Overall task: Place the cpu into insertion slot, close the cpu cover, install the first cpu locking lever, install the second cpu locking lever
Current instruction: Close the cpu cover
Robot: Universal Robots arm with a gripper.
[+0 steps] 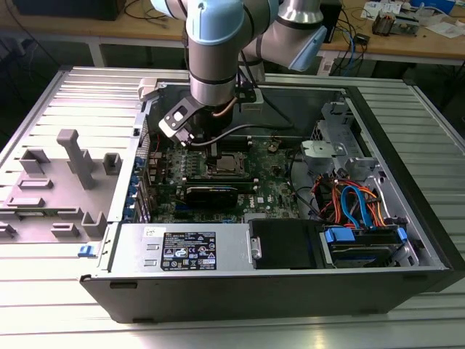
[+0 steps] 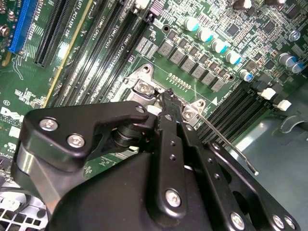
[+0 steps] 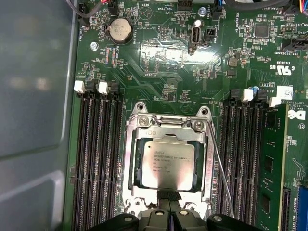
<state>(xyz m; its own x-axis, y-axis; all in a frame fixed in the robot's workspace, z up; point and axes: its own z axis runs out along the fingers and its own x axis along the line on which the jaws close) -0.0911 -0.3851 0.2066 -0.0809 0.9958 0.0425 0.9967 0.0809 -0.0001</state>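
The cpu (image 3: 166, 164), a flat dull-grey square, sits in the insertion slot (image 3: 136, 166), framed by the silvery windowed cpu cover (image 3: 166, 131) lying over it. A thin wire locking lever (image 3: 219, 168) angles free alongside. My gripper (image 3: 169, 199), pinched together and empty, hangs at the cover's edge.

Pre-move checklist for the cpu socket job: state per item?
1. cpu flat in insertion slot: ok.
2. cpu cover down around the cpu: ok.
3. Wire locking lever latched: not ok, it splays away from the cover.
4. Other lever latched: cannot tell.
5. pincer shut, at the cover's edge: ok.
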